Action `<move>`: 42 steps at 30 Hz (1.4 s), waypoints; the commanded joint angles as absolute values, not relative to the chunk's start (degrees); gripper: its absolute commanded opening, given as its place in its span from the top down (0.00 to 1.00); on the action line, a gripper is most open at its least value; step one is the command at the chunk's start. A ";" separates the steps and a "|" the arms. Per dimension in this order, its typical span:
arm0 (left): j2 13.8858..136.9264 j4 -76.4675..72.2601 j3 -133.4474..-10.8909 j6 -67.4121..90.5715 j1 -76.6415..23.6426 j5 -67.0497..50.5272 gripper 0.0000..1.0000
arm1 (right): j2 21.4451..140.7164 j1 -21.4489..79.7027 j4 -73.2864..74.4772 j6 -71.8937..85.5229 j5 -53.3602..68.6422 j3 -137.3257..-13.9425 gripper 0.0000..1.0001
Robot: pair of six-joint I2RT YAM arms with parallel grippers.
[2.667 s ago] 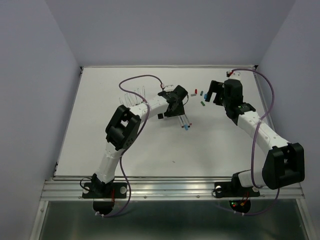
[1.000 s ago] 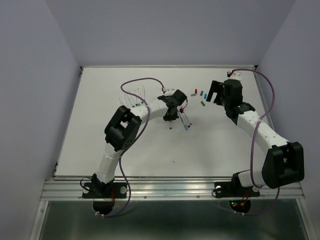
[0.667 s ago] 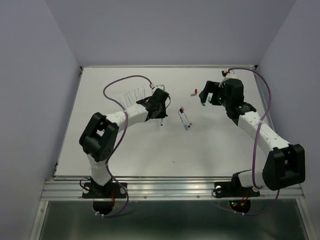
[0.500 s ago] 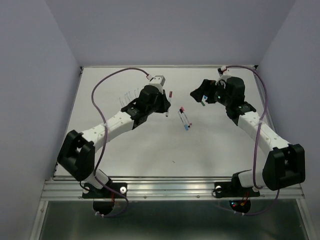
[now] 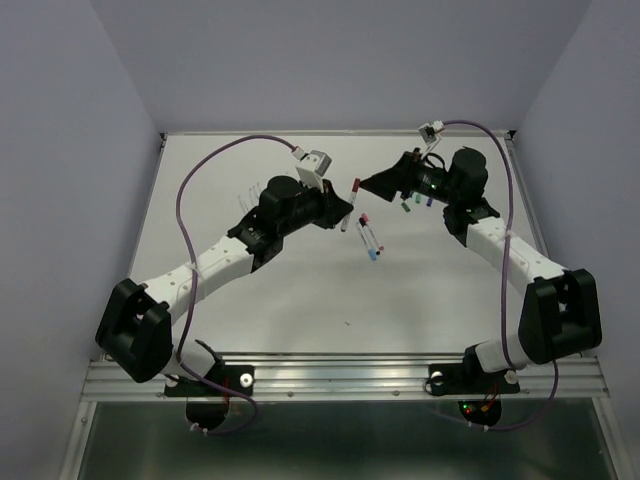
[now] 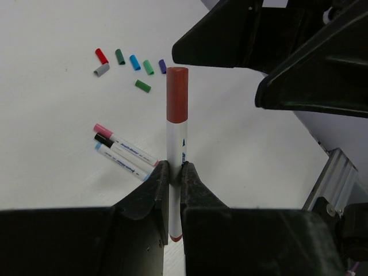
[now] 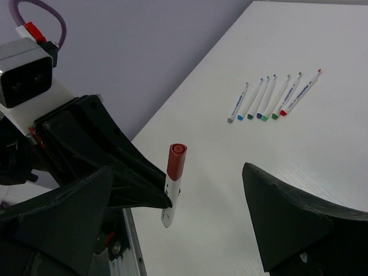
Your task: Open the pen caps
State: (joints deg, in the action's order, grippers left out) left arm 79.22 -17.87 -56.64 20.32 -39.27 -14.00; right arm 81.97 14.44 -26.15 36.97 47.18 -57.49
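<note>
You're gripping a pen [image 6: 175,138] upright in the left claw [image 6: 174,172] over the bench [image 5: 300,290], red cap [image 6: 177,95] on. Right claw [image 5: 370,184] is gaping wide beside it. Seven caps [image 6: 135,62] are lying loose; three capped pens [image 6: 123,152] are waiting.

right claw [image 7: 176,168] wide | red-capped pen [image 7: 172,187] ahead | pen row [image 7: 268,96] beyond
</note>
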 commanded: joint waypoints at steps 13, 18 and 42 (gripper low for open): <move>75.50 -23.99 -56.78 19.95 -39.20 -18.55 1.00 | 84.73 17.75 -33.49 39.64 51.06 -62.93 0.52; 74.97 -24.61 -56.78 20.21 -39.20 -18.63 1.00 | 85.34 18.28 -33.93 40.25 51.77 -63.28 0.63; 70.32 -23.38 -50.02 23.55 -39.11 -17.05 1.00 | 84.28 18.28 -22.35 28.66 30.18 -69.24 0.99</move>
